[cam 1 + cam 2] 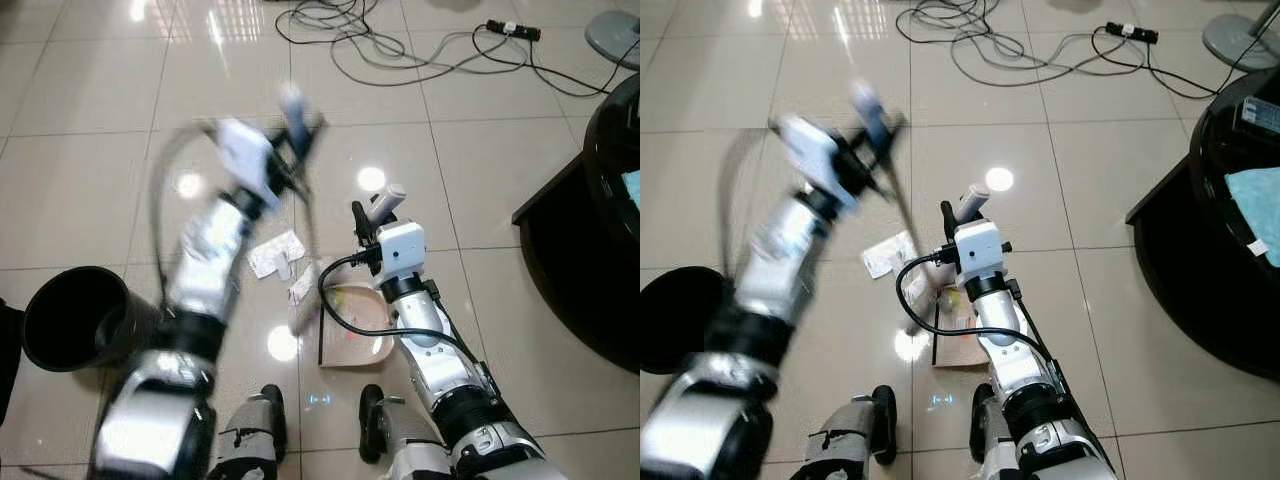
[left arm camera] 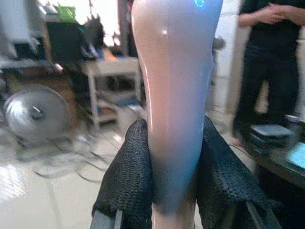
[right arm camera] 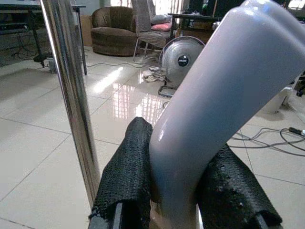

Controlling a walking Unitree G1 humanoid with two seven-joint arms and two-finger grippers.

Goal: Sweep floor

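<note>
My left gripper (image 1: 287, 150), blurred with motion, is shut on the pale grip of a broom (image 2: 174, 95). The broom's thin pole slants down to the broom head (image 1: 303, 305) on the tiles. My right gripper (image 1: 373, 217) is shut on the grey handle of the dustpan (image 3: 214, 90), and the chrome broom pole (image 3: 71, 95) passes close beside it. The dustpan's tray (image 1: 355, 325) rests on the floor between my arms, right of the broom head. Crumpled white paper scraps (image 1: 275, 252) lie just beyond the broom head.
A black bin (image 1: 80, 318) stands on the floor at my left. Loose cables and a power strip (image 1: 400, 45) cross the tiles ahead. Dark furniture (image 1: 590, 230) stands at the right. A person in black (image 2: 267, 71) and a floor fan (image 3: 183, 59) are nearby.
</note>
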